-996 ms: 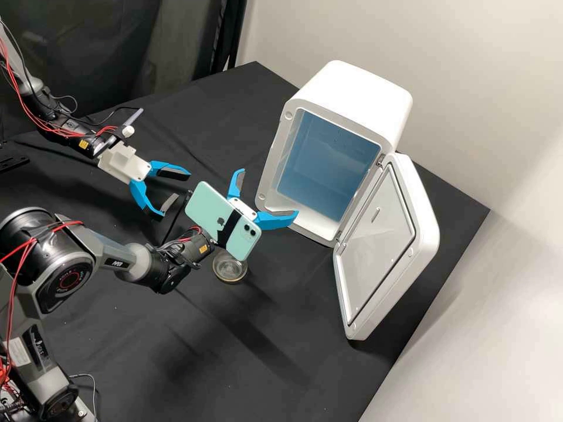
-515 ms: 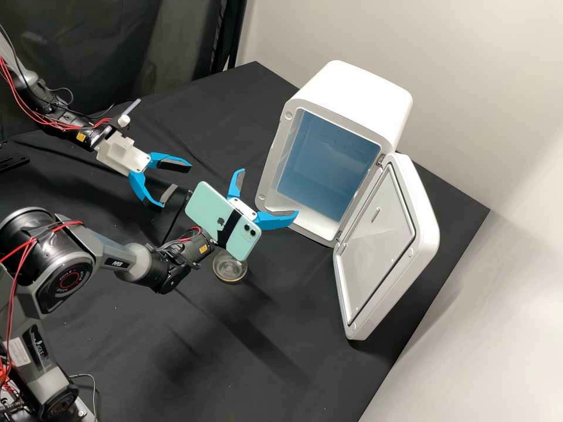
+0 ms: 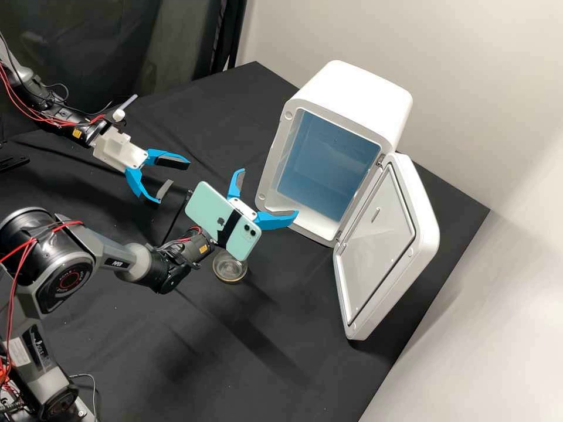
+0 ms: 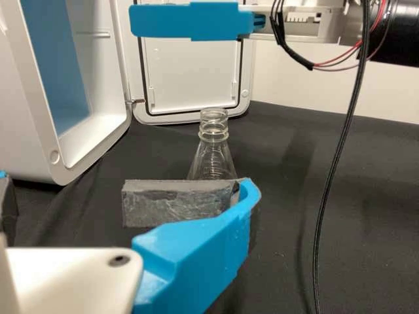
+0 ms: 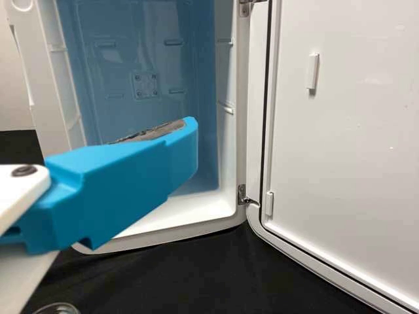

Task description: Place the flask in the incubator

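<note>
Two arms work over the black bench (image 3: 234,351), and each carries one gripper with two blue fingers. Farthest left, the left gripper (image 3: 175,176) hangs above the bench with its jaws spread apart and nothing between them. One grey pad (image 4: 177,203) lines the inside of a finger. Ahead of those open jaws, well beyond the fingertips, stands the single clear conical flask (image 4: 213,154). It is upright on the bench with its neck open, and neither gripper touches it. In the high view the flask (image 3: 230,268) sits below and behind the right gripper's jaws, partly under the one mint-green smartphone (image 3: 223,220) strapped across that gripper's body. The right gripper (image 3: 268,193) is also released, with its two fingers splayed wide and empty. One of them crosses the left wrist view above the flask's neck. Directly in front of the right jaws is the open mouth of the one white incubator (image 3: 352,94), whose blue chamber (image 5: 144,85) holds nothing. The nearer right fingertip overlaps the incubator's lower front rim in the high view, and whether they touch cannot be told. To the right of those jaws the incubator's single door (image 3: 387,246) hangs swung fully open on its hinge, with the inner face turned toward the arms.
</note>
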